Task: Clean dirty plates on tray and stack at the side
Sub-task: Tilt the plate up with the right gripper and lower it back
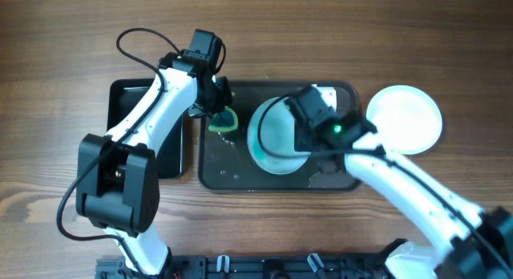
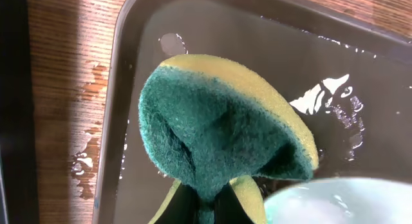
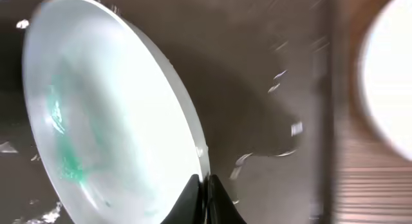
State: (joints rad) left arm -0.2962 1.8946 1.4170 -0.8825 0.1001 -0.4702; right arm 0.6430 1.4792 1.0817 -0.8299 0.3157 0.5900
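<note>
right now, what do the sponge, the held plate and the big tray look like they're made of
sponge: soft foam, yellow body with a rough dark green scouring face; it folds where pinched.
plate: smooth, glossy, pale with green smears; plastic or glazed ceramic, I cannot tell which.
tray: dark, hard, shiny, water beads on it; probably plastic.

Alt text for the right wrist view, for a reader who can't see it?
The right claw pinches the rim of a tilted pale plate smeared with green, above a wet dark tray. A second white plate shows blurred at the right edge.
</note>
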